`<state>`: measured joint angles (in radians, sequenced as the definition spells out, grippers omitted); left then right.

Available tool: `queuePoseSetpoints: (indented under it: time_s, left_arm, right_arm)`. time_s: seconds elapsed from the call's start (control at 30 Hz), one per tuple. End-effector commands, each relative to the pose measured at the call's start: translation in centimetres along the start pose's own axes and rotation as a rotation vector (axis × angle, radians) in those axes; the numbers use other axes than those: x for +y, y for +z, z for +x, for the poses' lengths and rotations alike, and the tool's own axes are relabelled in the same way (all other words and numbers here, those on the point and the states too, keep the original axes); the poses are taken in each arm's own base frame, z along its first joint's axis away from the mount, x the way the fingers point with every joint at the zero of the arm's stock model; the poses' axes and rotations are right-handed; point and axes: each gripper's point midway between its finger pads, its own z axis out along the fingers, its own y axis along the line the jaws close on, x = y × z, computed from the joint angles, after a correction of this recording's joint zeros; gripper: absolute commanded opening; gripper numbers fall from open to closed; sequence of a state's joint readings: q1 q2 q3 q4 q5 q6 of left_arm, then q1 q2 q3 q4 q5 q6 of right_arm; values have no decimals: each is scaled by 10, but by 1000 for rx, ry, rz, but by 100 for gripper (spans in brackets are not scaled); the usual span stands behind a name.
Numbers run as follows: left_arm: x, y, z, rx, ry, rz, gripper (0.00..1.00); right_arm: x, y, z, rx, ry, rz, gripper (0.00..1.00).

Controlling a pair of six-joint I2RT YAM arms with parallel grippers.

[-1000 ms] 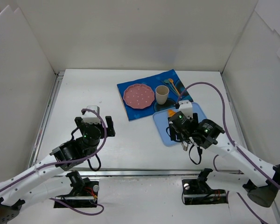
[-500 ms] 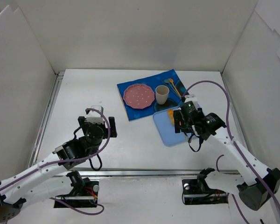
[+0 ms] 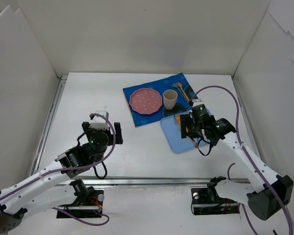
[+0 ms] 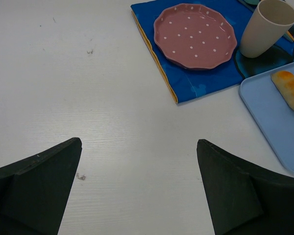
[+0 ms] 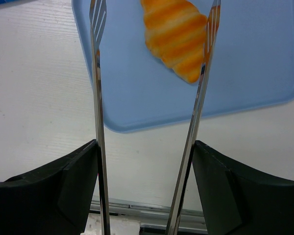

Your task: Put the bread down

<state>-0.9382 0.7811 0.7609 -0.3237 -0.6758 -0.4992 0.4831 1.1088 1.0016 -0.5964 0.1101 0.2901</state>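
**Tongs straddle the bread on the tray**

The small golden-orange ridged croissant-shaped bread [image 5: 174, 34] lies on the light blue flat plastic tray [image 5: 264, 58], near its far end. It sits between the tips of the long slotted metal tongs [image 5: 99, 98] and close against the right blade; whether they touch cannot be told. The right gripper [image 5: 144, 147] clasps the tongs from outside, and the tong arms stand spread apart.

The left gripper [image 4: 139, 191] hangs over bare table with its jaws wide and holding nothing.

Beside the tray, a blue cloth [image 4: 196, 81] carries a pink dotted scalloped plate [image 4: 195, 35] and an upright beige cup [image 4: 267, 27].

A second ago the right gripper was over the near part of the tray; it has since moved toward the cup end, above the bread.
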Motion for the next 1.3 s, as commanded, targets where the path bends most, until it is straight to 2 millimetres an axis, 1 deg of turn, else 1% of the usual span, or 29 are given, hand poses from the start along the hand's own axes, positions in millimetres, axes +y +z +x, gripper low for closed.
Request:
queuePoseSetpoints:
  time_s: [0.0,0.13,0.23,0.3,0.67,0.9,1.07,1.27]
  left_arm:
    - [-9,0,-23,-52,-36,22,100]
    - [-9,1,-22,-50,-34,22,100]
    - [-8,0,-22,-52,-33,20,100]
    - [-8,0,-23,-53,-33,19,100]
    - [-8,0,-22,-53,-33,19,100]
    - [-8,1,-22,-52,-31,17,100]
    - [-7,0,-22,-54,-32,16,100]
    - [-7,0,-24,-58,-35,16,100]
  right_arm:
    - [2,4,-13,-42,6,-14,69]
    - [-1,10,-13,-24,18,-13,70]
    - [-4,17,-10,-9,31,-4,70]
    - [-3,20,-9,-8,33,-12,70]
    - [-11,37,-2,30,50,19,70]
    - [-18,43,1,55,70,42,70]
    - [-17,49,4,77,71,31,70]
    - [-17,52,7,87,74,27,70]
